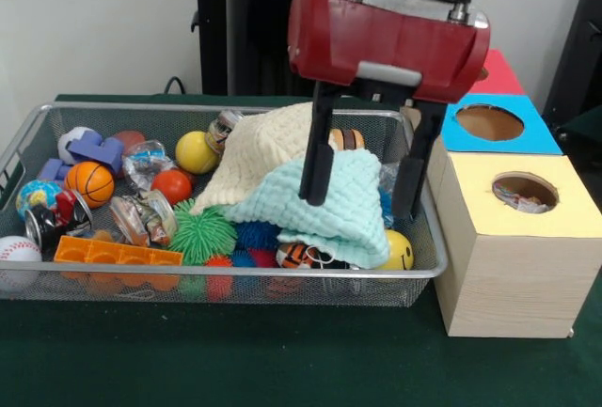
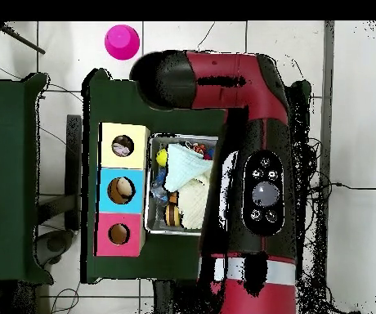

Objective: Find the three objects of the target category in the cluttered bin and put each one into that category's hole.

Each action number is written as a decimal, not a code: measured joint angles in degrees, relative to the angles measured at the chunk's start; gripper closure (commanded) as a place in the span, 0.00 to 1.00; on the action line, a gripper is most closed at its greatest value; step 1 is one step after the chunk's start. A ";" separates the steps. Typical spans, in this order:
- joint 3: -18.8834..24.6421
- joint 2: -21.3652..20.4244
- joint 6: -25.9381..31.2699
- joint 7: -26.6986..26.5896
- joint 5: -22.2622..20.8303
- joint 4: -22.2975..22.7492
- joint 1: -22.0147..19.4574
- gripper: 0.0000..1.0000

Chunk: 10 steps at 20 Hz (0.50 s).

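Observation:
My gripper (image 1: 363,202) hangs open high in front of the right end of the wire bin (image 1: 38,125), its two black fingers (image 1: 315,167) short of the mint cloth (image 1: 343,202) with nothing held. A cream cloth (image 1: 268,148) lies behind the mint one. Balls fill the bin: a basketball (image 1: 90,182), a yellow ball (image 1: 195,152), a red ball (image 1: 172,185), a green spiky ball (image 1: 202,232), a smiley ball (image 1: 399,252) and a striped ball (image 1: 301,255). Three hole boxes stand at the right: yellow (image 1: 524,191), blue (image 1: 489,122), red (image 1: 499,73). In the overhead view the arm covers much of the bin (image 2: 152,219).
An orange block (image 1: 113,255), a blue block (image 1: 94,149), a baseball (image 1: 17,251), a globe ball (image 1: 36,195) and wrapped items (image 1: 141,217) fill the bin's left half. Something lies inside the yellow box's hole. A pink cup (image 2: 122,41) stands on the floor beyond the table.

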 measured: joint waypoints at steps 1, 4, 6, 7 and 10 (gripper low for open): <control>0.15 0.03 0.14 0.00 0.01 0.04 -0.08 0.00; 0.84 0.40 2.27 0.00 0.01 0.27 -0.35 0.00; 1.15 0.39 3.00 0.00 0.12 0.81 -0.39 0.00; 1.77 0.17 3.08 0.00 0.56 2.19 -0.64 0.00; 2.72 -0.33 2.92 0.00 1.22 5.30 -1.27 0.00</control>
